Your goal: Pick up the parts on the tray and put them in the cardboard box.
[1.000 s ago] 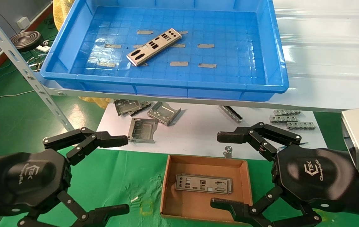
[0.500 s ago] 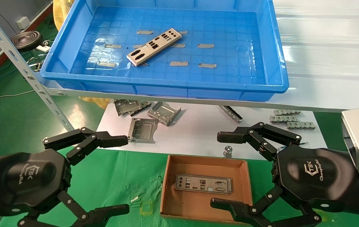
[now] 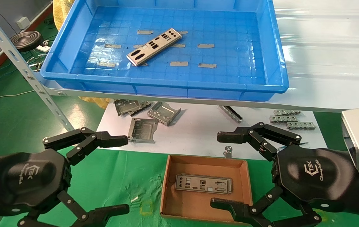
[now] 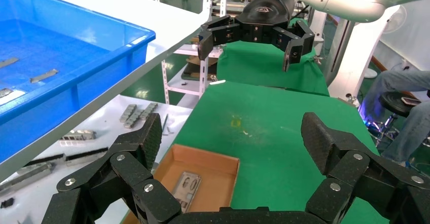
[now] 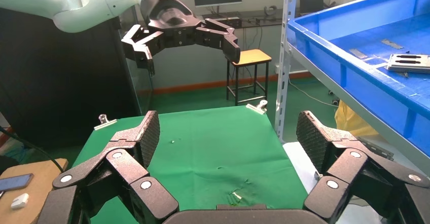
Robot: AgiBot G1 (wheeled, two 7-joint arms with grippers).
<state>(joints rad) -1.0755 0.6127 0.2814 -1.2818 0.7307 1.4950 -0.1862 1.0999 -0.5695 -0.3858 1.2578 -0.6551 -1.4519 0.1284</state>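
Where it lies on the tray [image 3: 72, 67] — plate [image 3: 154, 46], long axis diagonal.

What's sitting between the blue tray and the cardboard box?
In the head view, a white sheet with scattered bent grey brackets lies between the tray and cardboard box.
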